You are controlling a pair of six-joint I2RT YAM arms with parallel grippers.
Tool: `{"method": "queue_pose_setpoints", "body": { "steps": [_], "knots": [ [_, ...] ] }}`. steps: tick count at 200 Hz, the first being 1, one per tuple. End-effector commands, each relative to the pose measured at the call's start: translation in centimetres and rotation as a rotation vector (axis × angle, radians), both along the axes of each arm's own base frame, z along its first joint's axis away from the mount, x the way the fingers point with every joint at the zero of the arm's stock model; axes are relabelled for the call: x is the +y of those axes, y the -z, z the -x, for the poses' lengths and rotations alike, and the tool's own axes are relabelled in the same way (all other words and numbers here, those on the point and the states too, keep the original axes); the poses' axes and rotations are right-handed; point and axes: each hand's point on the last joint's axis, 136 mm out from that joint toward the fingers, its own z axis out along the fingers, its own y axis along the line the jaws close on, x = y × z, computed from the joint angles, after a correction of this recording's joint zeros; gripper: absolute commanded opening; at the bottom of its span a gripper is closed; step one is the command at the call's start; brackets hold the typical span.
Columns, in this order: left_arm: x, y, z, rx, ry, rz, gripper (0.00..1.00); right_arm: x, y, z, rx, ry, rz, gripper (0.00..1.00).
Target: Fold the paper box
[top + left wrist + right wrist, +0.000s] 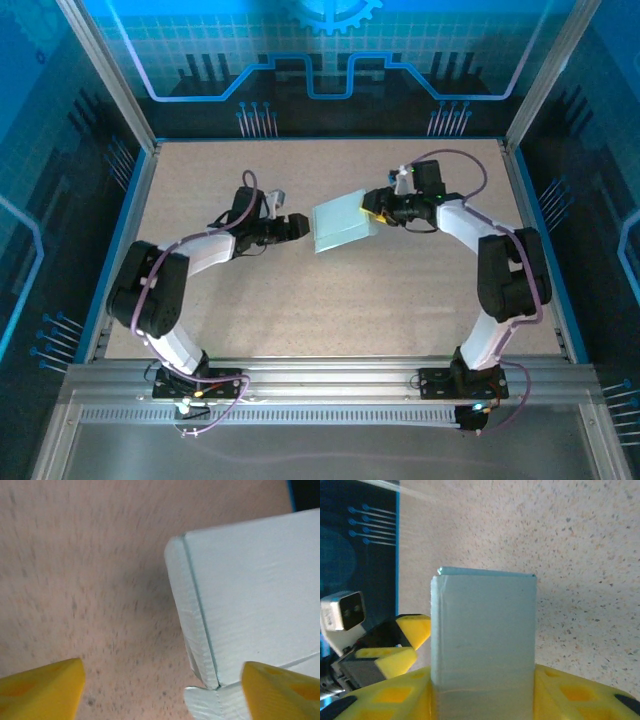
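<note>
The paper box [341, 223] is a pale light-blue folded card box held above the speckled table near its middle. My right gripper [376, 211] is shut on the box's right end. In the right wrist view the box [483, 630] stands upright between the yellow fingers [565, 692] of that gripper [483, 697]. My left gripper [299, 228] hangs open just left of the box, apart from it. Seen from the left wrist, the box's folded corner and a loose flap [240, 605] lie towards the right fingertip [280, 690] of the left gripper [162, 692].
The left gripper's yellow fingers [405, 642] and its wrist camera [342, 610] face the box from the left side. A blue rim [130, 215] and metal posts bound the tan tabletop [330, 310], with bare room in front of both arms.
</note>
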Motion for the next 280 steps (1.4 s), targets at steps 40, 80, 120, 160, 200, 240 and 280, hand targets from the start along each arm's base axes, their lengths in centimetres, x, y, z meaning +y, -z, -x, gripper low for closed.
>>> {"method": "queue_pose_setpoints", "body": {
  "steps": [40,80,120,160,200,240,280],
  "knots": [
    [-2.0,-7.1,-0.2,-0.730,0.120,-0.295,0.99,-3.5,-5.9,1.3,-0.040,0.081,-0.165,0.47],
    [-3.7,-9.2,2.3,-1.244,0.224,-0.463,0.99,-5.3,-8.5,2.5,-0.058,0.105,-0.237,0.46],
    [-5.6,-8.8,3.9,-1.538,0.381,-0.691,0.99,-5.5,-10.4,4.5,-0.050,0.075,-0.299,0.46],
    [-7.2,-9.2,4.5,-1.730,0.466,-0.946,0.99,-5.0,-11.2,7.0,-0.008,0.022,-0.319,0.46],
    [-7.7,-11.8,5.6,-1.880,0.466,-1.066,0.95,-4.6,-10.8,9.1,0.065,-0.014,-0.336,0.46],
    [-8.5,-12.7,7.1,-1.979,0.493,-1.118,0.88,-4.2,-10.6,10.7,0.142,-0.042,-0.370,0.45],
    [-9.8,-12.6,8.1,-2.024,0.526,-1.098,0.84,-4.0,-10.2,11.2,0.190,-0.062,-0.380,0.45]
  ]
}}
